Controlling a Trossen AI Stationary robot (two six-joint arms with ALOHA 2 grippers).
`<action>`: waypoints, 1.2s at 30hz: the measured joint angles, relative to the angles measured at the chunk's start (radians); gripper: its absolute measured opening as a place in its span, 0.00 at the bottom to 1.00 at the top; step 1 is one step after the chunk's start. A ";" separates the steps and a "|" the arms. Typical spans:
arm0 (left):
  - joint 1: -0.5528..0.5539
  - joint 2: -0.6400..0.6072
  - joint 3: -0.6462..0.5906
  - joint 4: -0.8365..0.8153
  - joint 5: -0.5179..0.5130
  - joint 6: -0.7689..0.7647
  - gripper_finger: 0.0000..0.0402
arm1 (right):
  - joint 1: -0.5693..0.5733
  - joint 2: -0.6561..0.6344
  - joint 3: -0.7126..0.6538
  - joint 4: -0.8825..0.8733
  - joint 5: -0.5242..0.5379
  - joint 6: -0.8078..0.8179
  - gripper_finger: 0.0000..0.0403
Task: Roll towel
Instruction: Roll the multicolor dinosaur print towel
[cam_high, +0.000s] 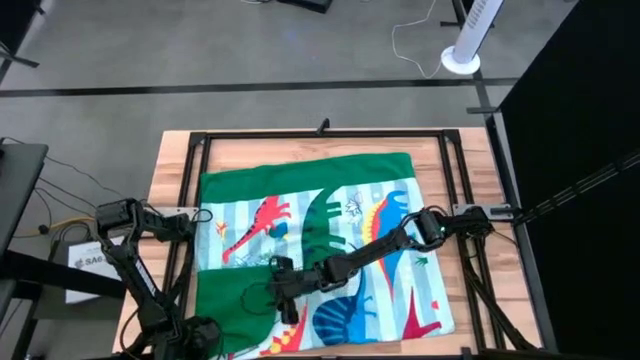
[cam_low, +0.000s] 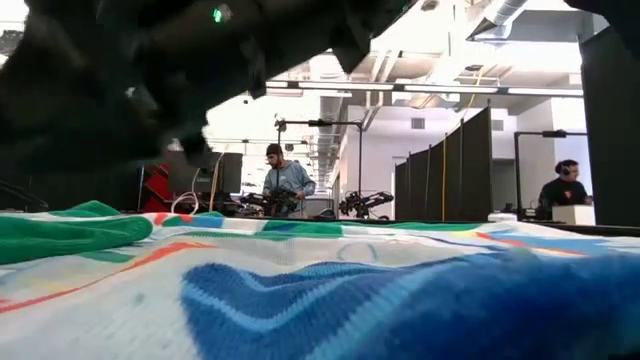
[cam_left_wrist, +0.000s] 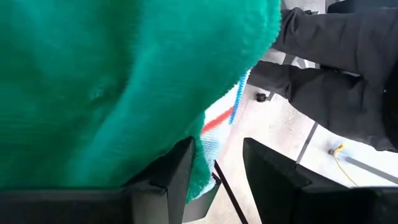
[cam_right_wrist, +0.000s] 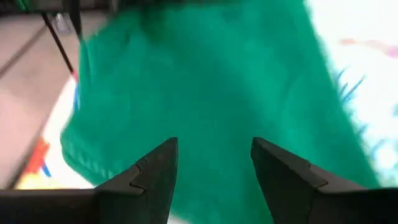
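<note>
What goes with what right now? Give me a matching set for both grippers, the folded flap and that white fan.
Things:
1. right gripper
2. left gripper
3. folded-over flap of the towel
4. white tower fan

Places or states:
A. on the floor beyond the table
B. plain green side up
C. fingers open, above the green flap
D. fingers open, with the towel's edge hanging between them

Pairs: 1-C, 2-D, 3-B, 4-A
</note>
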 joint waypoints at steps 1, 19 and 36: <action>0.003 0.000 0.000 -0.001 0.004 0.000 0.33 | 0.004 0.019 0.013 -0.005 0.000 0.000 0.48; -0.009 0.001 -0.002 0.008 0.027 0.039 0.33 | -0.023 -0.065 0.160 -0.415 -0.059 -0.287 0.48; 0.201 -0.375 -0.004 -0.463 0.015 0.208 0.30 | 0.065 0.048 0.159 -0.147 -0.016 -0.068 0.48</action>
